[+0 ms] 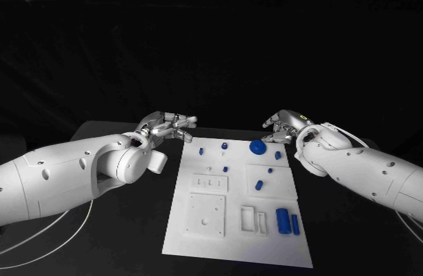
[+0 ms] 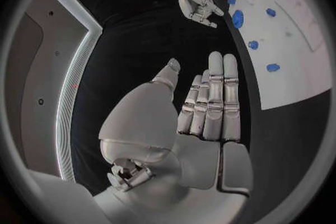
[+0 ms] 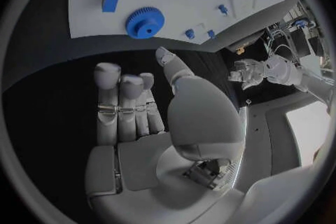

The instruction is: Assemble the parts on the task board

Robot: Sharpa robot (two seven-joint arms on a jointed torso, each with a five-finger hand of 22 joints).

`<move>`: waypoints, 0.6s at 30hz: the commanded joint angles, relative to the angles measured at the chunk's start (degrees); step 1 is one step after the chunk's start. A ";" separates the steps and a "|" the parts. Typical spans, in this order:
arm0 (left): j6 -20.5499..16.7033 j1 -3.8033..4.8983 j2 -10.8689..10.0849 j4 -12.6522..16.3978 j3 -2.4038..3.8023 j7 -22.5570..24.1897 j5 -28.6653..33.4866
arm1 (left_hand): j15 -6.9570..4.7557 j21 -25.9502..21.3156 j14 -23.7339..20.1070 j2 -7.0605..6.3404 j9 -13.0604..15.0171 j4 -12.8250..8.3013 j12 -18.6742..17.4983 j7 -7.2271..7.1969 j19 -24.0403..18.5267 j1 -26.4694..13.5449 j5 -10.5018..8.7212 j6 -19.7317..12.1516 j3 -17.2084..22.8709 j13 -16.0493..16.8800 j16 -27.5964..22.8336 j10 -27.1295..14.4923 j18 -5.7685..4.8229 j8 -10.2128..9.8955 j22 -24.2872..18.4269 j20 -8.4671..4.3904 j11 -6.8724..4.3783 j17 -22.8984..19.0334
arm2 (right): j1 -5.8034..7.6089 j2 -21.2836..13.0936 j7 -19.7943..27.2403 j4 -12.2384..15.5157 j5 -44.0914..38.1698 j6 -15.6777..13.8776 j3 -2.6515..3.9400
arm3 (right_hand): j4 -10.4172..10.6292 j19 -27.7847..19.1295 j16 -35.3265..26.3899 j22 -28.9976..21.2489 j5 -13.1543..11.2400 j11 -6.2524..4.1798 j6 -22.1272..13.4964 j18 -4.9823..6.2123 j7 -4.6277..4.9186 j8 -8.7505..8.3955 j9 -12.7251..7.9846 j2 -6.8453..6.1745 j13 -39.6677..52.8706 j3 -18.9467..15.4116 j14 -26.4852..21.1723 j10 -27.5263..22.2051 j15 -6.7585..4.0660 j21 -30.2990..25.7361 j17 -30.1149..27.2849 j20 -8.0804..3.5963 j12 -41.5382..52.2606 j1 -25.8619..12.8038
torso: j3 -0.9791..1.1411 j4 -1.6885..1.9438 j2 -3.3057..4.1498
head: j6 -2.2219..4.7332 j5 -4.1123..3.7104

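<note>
Hovering at the far end of the white rectangular task board [image 1: 205, 242], both silver hands sit off its corners, over the matte black table [image 1: 106, 239]. The left hand [image 1: 167, 128] hangs just beyond the board's far left corner, fingers apart and grasping nothing; the left wrist view shows those fingers [image 2: 213, 101] stretched flat and side by side above the dark tabletop, with the board's edge alongside. The right hand [image 1: 283, 128] mirrors it at the far right corner, likewise loose and empty, its fingers [image 3: 126, 106] straight in the right wrist view, pointing toward the board's rim.

On the board, the round blue toothed gear [image 1: 257, 146] lies at the far end, near the right hand and untouched. Small blue pegs [image 1: 225, 145] dot the far strip beside it, and another short blue piece [image 1: 259, 185] lies on the raised white square plate at centre right. Down at the near right, a long blue cylinder [image 1: 283, 220] lies beside a thinner blue bar [image 1: 295, 225], just next to a pair of white upright slots [image 1: 253, 218]. A white square plate with a hole [image 1: 205, 215] sits at near left.

Beyond the table the room falls away into darkness.
</note>
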 commanded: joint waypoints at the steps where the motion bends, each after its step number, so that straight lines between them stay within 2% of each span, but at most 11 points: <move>1: 1.17 0.09 0.14 -0.04 0.04 0.34 0.14 | 0.00 0.28 -0.16 -0.24 0.07 -0.13 0.05 -0.28 -0.27 0.14 0.29 -0.04 0.25 0.06 0.04 0.00 0.00 -0.01 -0.09 -0.01 -0.31 -0.09 | 0.02 0.47 0.34 -0.64 -0.60 5.18 0.07 | 0.28 3.18 1.77 5.33 0.40 -0.03 -0.32 0.03 0.12 -0.01 0.12 0.48 3.69 -0.90 1.30 2.03 -0.01 3.80 3.44 0.28 3.46 -0.24 | -0.10 0.06 0.01 | -0.07 -0.15; 4: 1.24 0.08 0.21 -0.12 0.04 0.32 0.11 | 0.00 0.28 -0.16 -0.24 0.07 -0.13 0.05 -0.28 -0.27 0.14 0.29 -0.04 0.25 0.06 0.04 0.00 0.00 -0.01 -0.09 -0.01 -0.31 -0.09 | -0.04 1.14 -0.75 -1.57 -2.13 6.24 0.08 | 1.31 3.22 3.78 6.01 0.27 0.06 -0.64 -0.15 0.15 0.05 0.11 0.11 7.55 -1.67 2.24 3.77 0.12 8.62 7.80 0.37 6.47 -0.17 | -0.15 0.10 0.05 | -0.11 -0.22; 8: 1.31 0.08 0.31 -0.16 0.04 0.31 0.06 | 0.00 0.28 -0.16 -0.24 0.07 -0.13 0.05 -0.28 -0.27 0.14 0.29 -0.04 0.25 0.06 0.04 0.00 0.00 -0.01 -0.09 -0.01 -0.31 -0.09 | -0.22 1.80 -1.33 -2.38 -2.94 6.99 0.09 | 2.76 3.03 4.71 6.30 0.33 0.19 -0.88 -0.10 0.21 0.00 0.18 -0.31 10.42 -2.16 2.67 4.89 0.25 11.46 10.86 0.55 8.30 0.22 | -0.20 0.14 0.05 | -0.22 -0.26; 13: 1.43 0.07 0.47 -0.30 0.03 0.24 0.00 | 0.00 0.28 -0.16 -0.24 0.07 -0.13 0.05 -0.28 -0.27 0.14 0.29 -0.04 0.25 0.06 0.04 0.00 0.00 -0.01 -0.09 -0.01 -0.31 -0.09 | -0.43 2.46 -1.66 -2.99 -3.45 7.22 0.09 | 3.69 2.76 4.68 6.41 0.49 0.22 -0.90 -0.10 0.22 -0.01 0.19 -0.52 12.18 -2.45 3.02 5.54 0.29 13.08 12.71 0.59 8.88 0.43 | -0.23 0.18 -0.01 | -0.52 -0.23; 18: 1.51 0.06 0.61 -0.43 0.02 0.20 -0.04 | 0.00 0.28 -0.16 -0.24 0.07 -0.13 0.05 -0.28 -0.27 0.14 0.29 -0.04 0.25 0.06 0.04 0.00 0.00 -0.01 -0.09 -0.01 -0.31 -0.09 | -0.55 3.02 -1.92 -3.75 -3.93 7.41 0.09 | 3.76 2.76 4.67 6.43 0.65 0.23 -0.99 -0.10 0.24 -0.02 0.16 -0.48 12.22 -2.42 3.09 5.61 0.29 13.21 12.81 0.60 8.84 0.33 | -0.26 0.18 -0.04 | -0.58 -0.21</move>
